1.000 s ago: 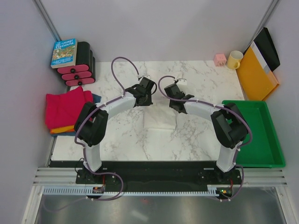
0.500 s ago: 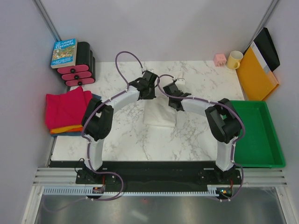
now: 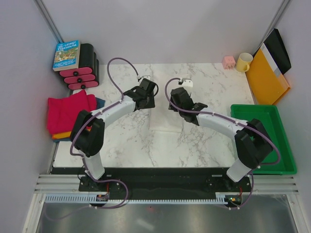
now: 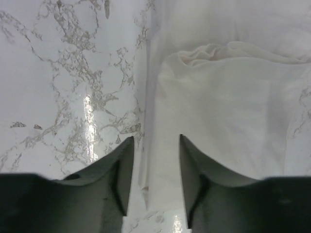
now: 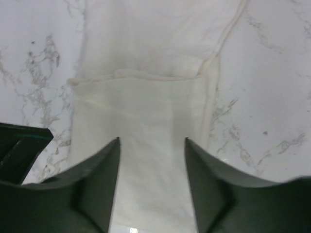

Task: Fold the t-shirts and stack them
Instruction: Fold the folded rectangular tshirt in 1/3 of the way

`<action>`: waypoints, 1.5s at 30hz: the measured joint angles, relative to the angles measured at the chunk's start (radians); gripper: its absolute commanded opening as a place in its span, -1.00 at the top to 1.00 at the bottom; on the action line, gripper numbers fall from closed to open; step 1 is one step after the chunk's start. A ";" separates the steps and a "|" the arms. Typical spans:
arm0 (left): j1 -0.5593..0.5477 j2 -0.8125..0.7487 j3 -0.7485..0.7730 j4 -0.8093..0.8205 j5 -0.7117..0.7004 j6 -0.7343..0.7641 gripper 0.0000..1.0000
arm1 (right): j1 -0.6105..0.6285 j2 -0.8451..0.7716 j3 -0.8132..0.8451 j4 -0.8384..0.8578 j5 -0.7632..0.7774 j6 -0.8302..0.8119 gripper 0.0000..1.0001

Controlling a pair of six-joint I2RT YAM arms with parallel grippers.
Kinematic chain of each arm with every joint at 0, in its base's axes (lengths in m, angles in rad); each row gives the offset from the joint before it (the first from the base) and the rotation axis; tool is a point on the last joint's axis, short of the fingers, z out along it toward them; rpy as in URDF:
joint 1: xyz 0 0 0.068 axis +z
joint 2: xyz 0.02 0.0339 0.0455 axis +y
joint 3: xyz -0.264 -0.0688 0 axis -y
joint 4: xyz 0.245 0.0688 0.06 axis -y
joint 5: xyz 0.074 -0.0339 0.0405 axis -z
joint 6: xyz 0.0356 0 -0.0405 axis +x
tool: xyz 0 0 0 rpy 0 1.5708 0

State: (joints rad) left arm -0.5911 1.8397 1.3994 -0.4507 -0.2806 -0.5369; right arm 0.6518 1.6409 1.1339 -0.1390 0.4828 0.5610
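Marble table (image 3: 121,141); cream-white shirt (image 5: 146,107) folded at centre; left gripper (image 4: 154,145), right gripper (image 5: 151,145): jaws parted, empty, above it; magenta-pink shirt (image 3: 68,112) atop folded pile, left edge.

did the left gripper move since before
Yes. In the top view the left gripper has shifted left, toward the black and pink object, and its jaws have opened over the white t-shirt.
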 measured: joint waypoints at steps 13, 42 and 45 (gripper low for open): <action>-0.065 0.043 -0.196 0.135 0.159 -0.029 0.78 | 0.050 0.171 -0.113 0.029 -0.083 0.081 1.00; -0.306 -0.428 -0.698 0.188 0.126 -0.266 0.00 | 0.307 -0.274 -0.457 -0.132 0.014 0.318 -0.45; -0.332 -0.561 -0.733 0.158 0.116 -0.285 -0.01 | 0.309 -0.364 -0.433 -0.181 0.051 0.304 -0.44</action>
State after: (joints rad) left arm -0.9234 1.2789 0.6666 -0.2924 -0.1646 -0.8219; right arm 0.9604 1.2770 0.7010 -0.3199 0.5339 0.8650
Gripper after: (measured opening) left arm 0.496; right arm 0.722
